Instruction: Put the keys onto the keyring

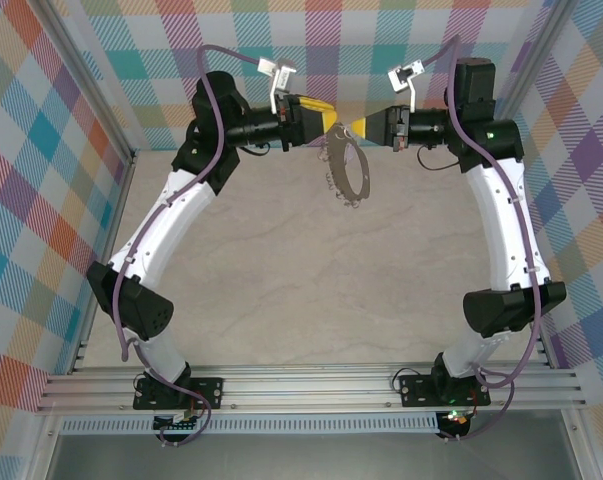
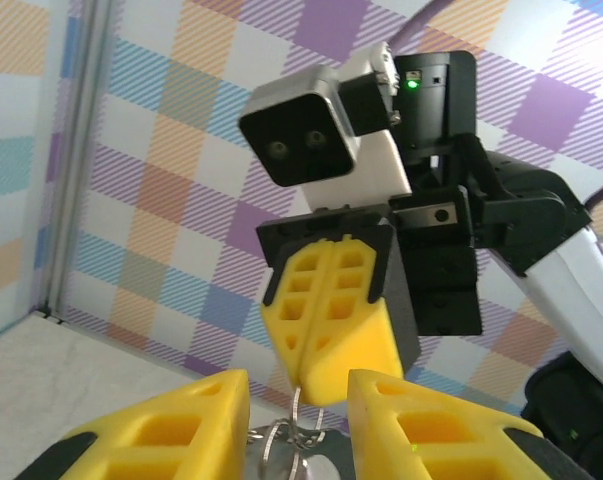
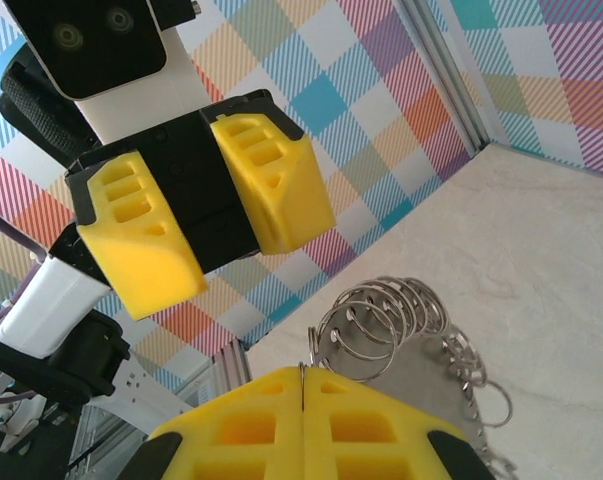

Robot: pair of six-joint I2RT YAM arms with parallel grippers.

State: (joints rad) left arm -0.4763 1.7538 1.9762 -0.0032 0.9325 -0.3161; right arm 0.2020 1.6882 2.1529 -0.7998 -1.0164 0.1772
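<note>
The keyring [image 1: 347,168] is a grey scalloped loop edged with several small metal rings [image 3: 386,318]. It hangs above the table from my right gripper [image 3: 303,374], which is shut on a thin wire ring at its top. My left gripper [image 2: 299,402] faces the right one tip to tip, its yellow fingers [image 2: 181,425] apart, with the top rings [image 2: 293,440] in the gap between them. In the top view the left gripper [image 1: 326,112] and right gripper [image 1: 350,128] meet at the far middle. I cannot pick out the keys among the rings.
The pale table [image 1: 311,280] lies below the hanging loop. Checked walls [image 1: 381,40] close in the back and both sides, just behind the grippers. An aluminium rail [image 1: 311,385] runs along the near edge by the arm bases.
</note>
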